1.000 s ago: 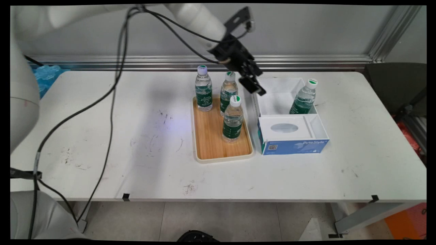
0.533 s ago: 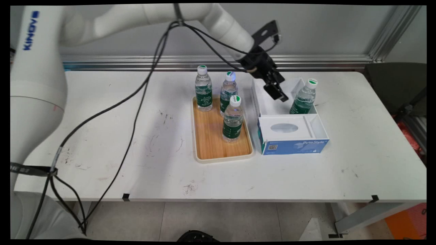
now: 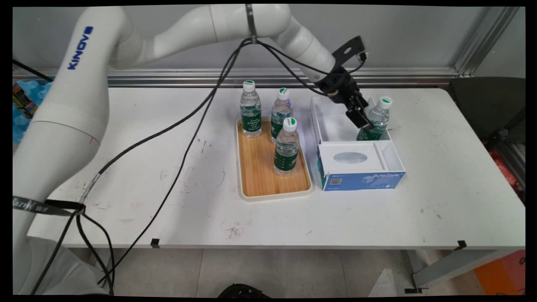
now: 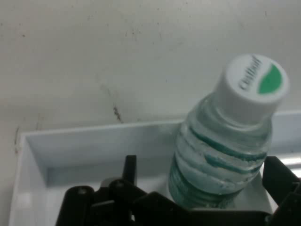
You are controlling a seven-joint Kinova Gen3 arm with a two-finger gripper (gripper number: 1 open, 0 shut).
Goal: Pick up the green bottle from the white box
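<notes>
The tool (image 3: 361, 119) is seen spread wide and empty, angled down into the white box (image 3: 335, 126), with nothing clamped. In the hand view the tool (image 4: 203, 162) is set astride a water bottle (image 4: 225, 141): one finger is seen to the left with a clear gap, the other just beside the bottle's right flank. Whether that finger is touching cannot be told.

The water bottle (image 3: 376, 118) is stood upright in the box's near right corner, toward the far edge of the surface (image 3: 168, 147) and right of its middle. Both box walls are pressed close there, so little room is judged to be left on that side. The gap is uneven, and a better centring is called for. A tall, narrow, thin-walled bottle like this is judged easily tipped by contact near the cap. A hold around the labelled body is judged safer, with only moderate squeeze.

A blue tissue box (image 3: 361, 176) is set against the white box's near side. Just left, a wooden tray (image 3: 256, 172) is laid, and three more bottles (image 3: 286, 147) are stood on it, well clear of the tool.
</notes>
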